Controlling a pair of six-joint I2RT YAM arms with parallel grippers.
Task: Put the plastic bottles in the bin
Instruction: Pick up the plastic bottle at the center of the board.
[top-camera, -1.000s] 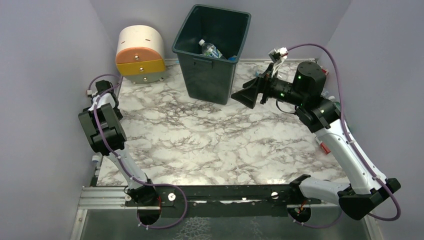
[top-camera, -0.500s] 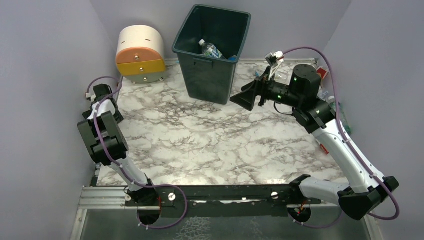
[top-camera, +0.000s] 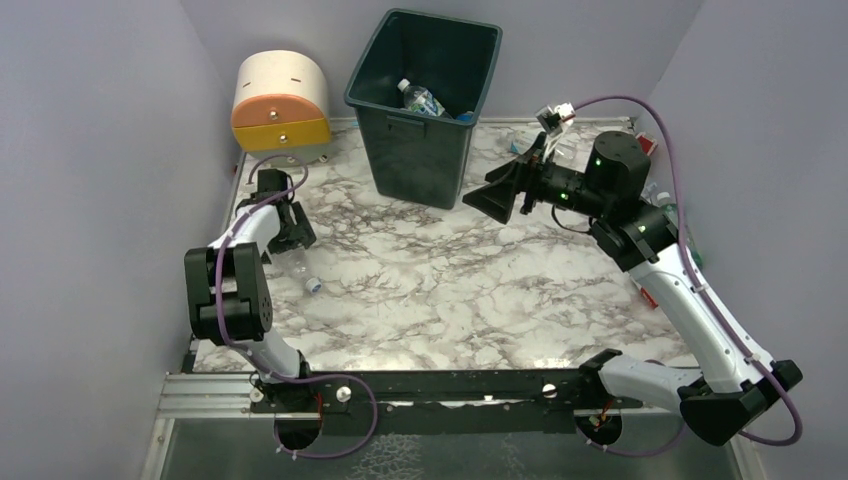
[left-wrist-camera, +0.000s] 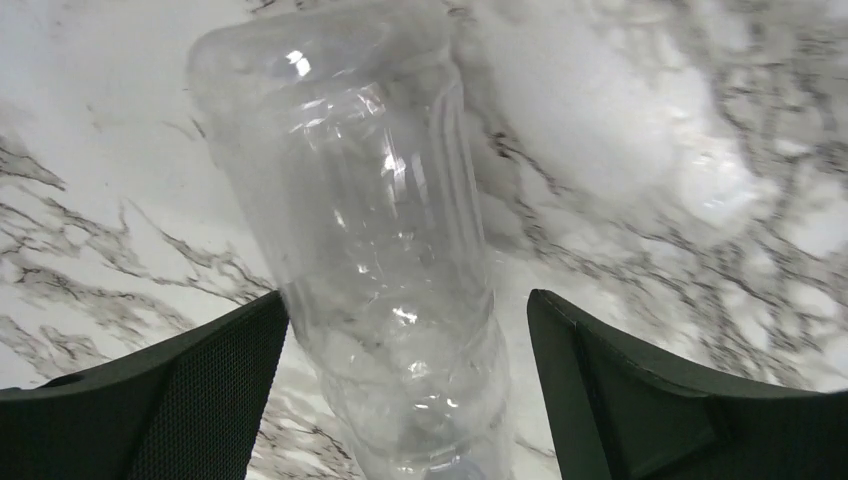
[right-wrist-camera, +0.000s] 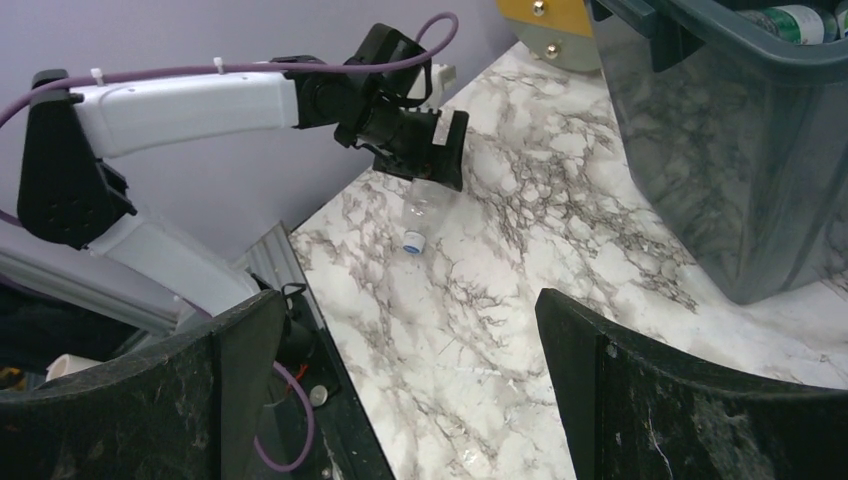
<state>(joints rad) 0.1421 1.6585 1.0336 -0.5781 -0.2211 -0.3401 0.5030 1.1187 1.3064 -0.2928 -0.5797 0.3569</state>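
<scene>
Since 1 second ago my left arm has swung away from the left wall and over the table (top-camera: 450, 280). My left gripper (top-camera: 290, 228) (left-wrist-camera: 408, 310) now points down at a clear bottle (top-camera: 300, 268) (left-wrist-camera: 370, 200) (right-wrist-camera: 425, 205). This bottle lies on its side on the marble, near the left edge, with its blue cap (top-camera: 314, 284) (right-wrist-camera: 412, 240) pointing toward my bases. My left jaws are spread wide, with 1 finger on each side of the bottle. The left finger (left-wrist-camera: 200, 390) looks to be just touching the bottle or very near it, and the right finger (left-wrist-camera: 640, 390) is apart from it. The bottle is not lifted.

My right arm has shifted only a little. My right gripper (top-camera: 497, 197) (right-wrist-camera: 410, 320) hangs in the air just beside the bin (top-camera: 415, 160) (right-wrist-camera: 720, 180), with its jaws wide apart and nothing between them.

The bin stands at the far edge of the table, and beside it on the left is a drawer unit (top-camera: 280, 108). At least 1 bottle with a white cap (top-camera: 420, 98) already lies inside the bin. More bottles (top-camera: 648, 293) lie by the right wall, mostly hidden behind my right arm.
</scene>
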